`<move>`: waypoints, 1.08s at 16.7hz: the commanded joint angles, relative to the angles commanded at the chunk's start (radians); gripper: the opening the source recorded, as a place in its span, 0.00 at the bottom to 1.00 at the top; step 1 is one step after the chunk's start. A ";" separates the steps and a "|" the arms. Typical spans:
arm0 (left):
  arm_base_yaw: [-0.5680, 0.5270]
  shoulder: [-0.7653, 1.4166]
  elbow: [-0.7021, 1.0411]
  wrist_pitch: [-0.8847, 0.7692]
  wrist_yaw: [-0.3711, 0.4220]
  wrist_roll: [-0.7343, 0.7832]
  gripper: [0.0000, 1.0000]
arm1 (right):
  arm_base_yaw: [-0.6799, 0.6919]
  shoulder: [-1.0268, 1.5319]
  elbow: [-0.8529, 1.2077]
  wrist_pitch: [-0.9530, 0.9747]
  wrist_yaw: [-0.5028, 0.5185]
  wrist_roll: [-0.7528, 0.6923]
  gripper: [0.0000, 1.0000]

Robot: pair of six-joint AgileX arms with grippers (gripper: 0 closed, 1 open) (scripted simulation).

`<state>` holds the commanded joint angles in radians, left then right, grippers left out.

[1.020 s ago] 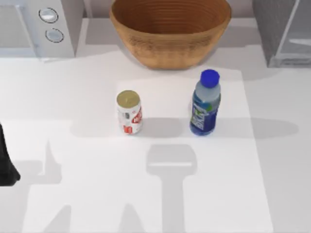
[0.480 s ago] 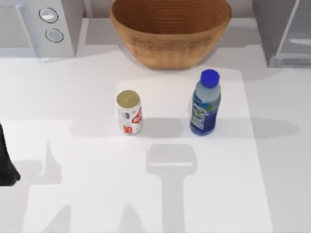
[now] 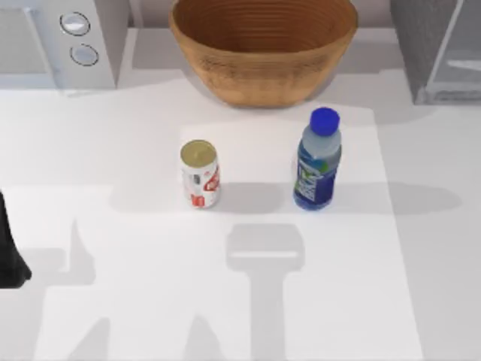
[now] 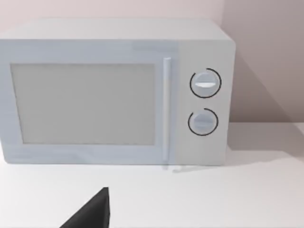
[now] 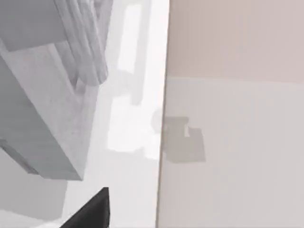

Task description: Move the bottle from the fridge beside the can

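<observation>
The bottle, clear with a blue cap and blue label, stands upright on the white table, out of the fridge at the back right. The can, white and red with a gold top, stands upright to the bottle's left with a gap between them. My left arm is a dark shape at the table's left edge, far from both. A dark part of my left gripper faces the microwave. A dark part of my right gripper hangs near the fridge. Nothing is held.
A wide woven basket stands at the back centre, behind the can and bottle. A white microwave with two round knobs fills the back left corner and faces the left wrist camera. Arm shadows fall on the front of the table.
</observation>
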<state>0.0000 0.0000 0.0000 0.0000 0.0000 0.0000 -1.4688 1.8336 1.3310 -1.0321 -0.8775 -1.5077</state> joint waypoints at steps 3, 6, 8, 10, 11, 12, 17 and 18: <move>0.000 0.000 0.000 0.000 0.000 0.000 1.00 | 0.165 0.003 -0.007 0.228 0.037 0.296 1.00; 0.000 0.000 0.000 0.000 0.000 0.000 1.00 | 0.323 0.005 -0.016 0.447 0.072 0.566 1.00; 0.000 0.000 0.000 0.000 0.000 0.000 1.00 | 0.415 0.004 -0.021 0.572 0.091 0.702 1.00; 0.000 0.000 0.000 0.000 0.000 0.000 1.00 | 0.486 0.003 -0.025 0.663 0.105 0.796 1.00; 0.000 0.000 0.000 0.000 0.000 0.000 1.00 | 0.511 0.002 -0.026 0.692 0.110 0.827 1.00; 0.000 0.000 0.000 0.000 0.000 0.000 1.00 | 0.528 0.002 -0.027 0.712 0.114 0.847 1.00; 0.000 0.000 0.000 0.000 0.000 0.000 1.00 | 0.527 -0.004 -0.034 0.726 0.114 0.856 1.00; 0.000 0.000 0.000 0.000 0.000 0.000 1.00 | 0.529 -0.005 -0.034 0.727 0.116 0.858 1.00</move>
<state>0.0000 0.0000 0.0000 0.0000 0.0000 0.0000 -0.9401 1.8288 1.2967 -0.3052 -0.7619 -0.6496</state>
